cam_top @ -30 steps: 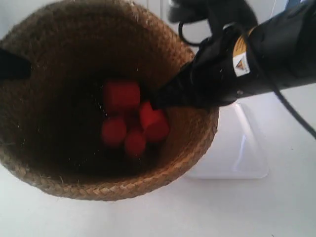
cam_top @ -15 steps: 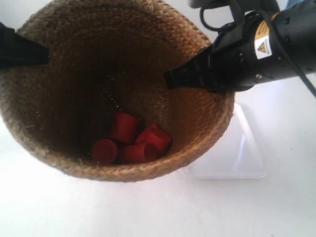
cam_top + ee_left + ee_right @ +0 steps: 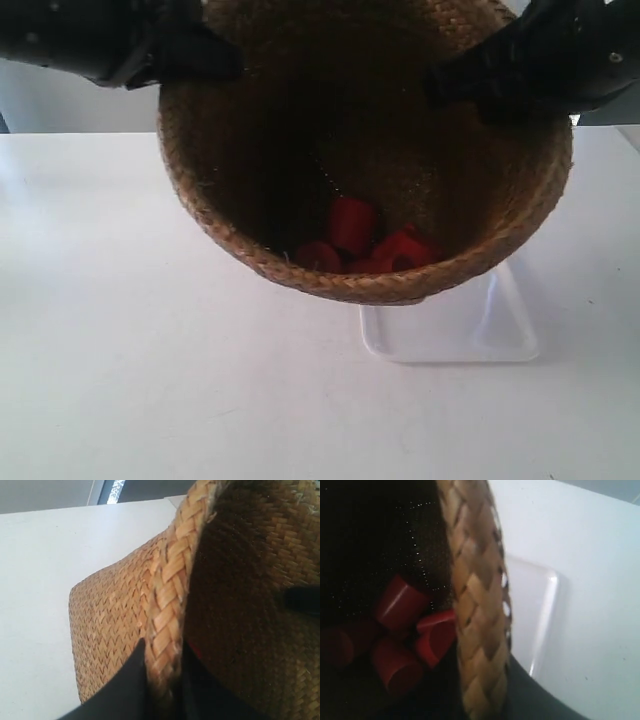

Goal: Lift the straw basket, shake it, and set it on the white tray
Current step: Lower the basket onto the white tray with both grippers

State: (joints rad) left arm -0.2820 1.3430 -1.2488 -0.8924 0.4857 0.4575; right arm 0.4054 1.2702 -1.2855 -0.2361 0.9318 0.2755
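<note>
The straw basket (image 3: 290, 215) hangs tilted in the air, its mouth turned toward the exterior camera, with several red cups (image 3: 352, 222) lying inside against its lower wall. My left gripper (image 3: 162, 655) is shut on the braided rim (image 3: 172, 580), one finger outside and one inside. On the opposite rim (image 3: 475, 610) my right gripper (image 3: 485, 690) is shut the same way. The red cups (image 3: 402, 602) also show in the right wrist view. The white tray (image 3: 470, 335) lies on the table below and behind the basket, partly hidden by it; the tray (image 3: 527, 605) shows beside the rim.
A white table (image 3: 130, 350) spreads under everything. The arm at the exterior view's left (image 3: 100, 40) and the arm at the exterior view's right (image 3: 545, 60) reach in from the top corners.
The basket has swung up and to the right, moving away from the camera. The red cups have slid to its lower wall. Both arms moved up with it.
</note>
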